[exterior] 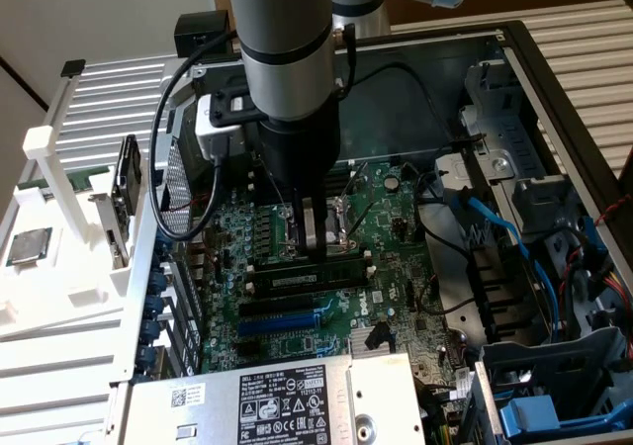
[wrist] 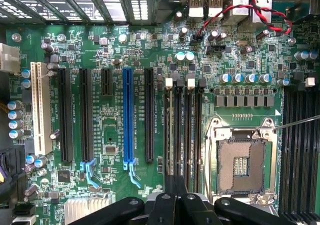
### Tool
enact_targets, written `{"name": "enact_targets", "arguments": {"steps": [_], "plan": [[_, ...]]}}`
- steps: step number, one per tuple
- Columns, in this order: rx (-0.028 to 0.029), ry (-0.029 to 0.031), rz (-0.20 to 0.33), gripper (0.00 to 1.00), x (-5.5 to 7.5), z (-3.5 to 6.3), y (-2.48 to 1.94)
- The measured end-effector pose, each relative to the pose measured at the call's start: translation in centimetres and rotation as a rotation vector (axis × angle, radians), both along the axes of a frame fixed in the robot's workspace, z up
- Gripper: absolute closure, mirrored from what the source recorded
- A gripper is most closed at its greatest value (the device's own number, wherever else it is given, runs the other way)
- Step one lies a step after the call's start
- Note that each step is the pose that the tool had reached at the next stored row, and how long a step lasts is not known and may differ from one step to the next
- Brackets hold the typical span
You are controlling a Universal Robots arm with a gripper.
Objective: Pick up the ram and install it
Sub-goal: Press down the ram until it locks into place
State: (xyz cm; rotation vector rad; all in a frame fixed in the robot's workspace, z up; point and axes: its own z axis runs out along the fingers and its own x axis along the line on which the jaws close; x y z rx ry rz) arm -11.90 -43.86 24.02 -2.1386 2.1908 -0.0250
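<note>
My gripper [exterior: 313, 250] hangs from the grey arm inside the open computer case, fingers shut and pointing down at the memory slots [exterior: 307, 287] of the green motherboard [exterior: 396, 218]. The ram [exterior: 309, 272], a long narrow stick with a pale label, stands upright in one of those slots directly under the fingertips. Whether they touch its top edge I cannot tell. In the wrist view the gripper [wrist: 175, 187] sits over the row of slots, in line with the ram [wrist: 177, 135], which appears edge-on between white end clips.
The open processor socket [wrist: 243, 160] lies beside the slots. A blue expansion slot [wrist: 128, 115] and several black ones flank them. Drive cage and blue cables [exterior: 514, 237] fill the exterior view's right. A silver processor chip [exterior: 30, 247] rests on the white rack [exterior: 59, 168] outside the case.
</note>
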Motion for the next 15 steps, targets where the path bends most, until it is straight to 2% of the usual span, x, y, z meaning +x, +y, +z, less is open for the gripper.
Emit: {"name": "enact_targets", "arguments": {"steps": [5, 10, 15], "plan": [[-0.0014, -0.0043, 0.000, 0.90, -0.22, -0.26, 0.03], [-0.0030, -0.0055, 0.000, 0.90, -0.24, -0.41, 0.06], [-0.0030, -0.0067, 0.000, 0.90, -0.39, -0.52, 0.29]]}}
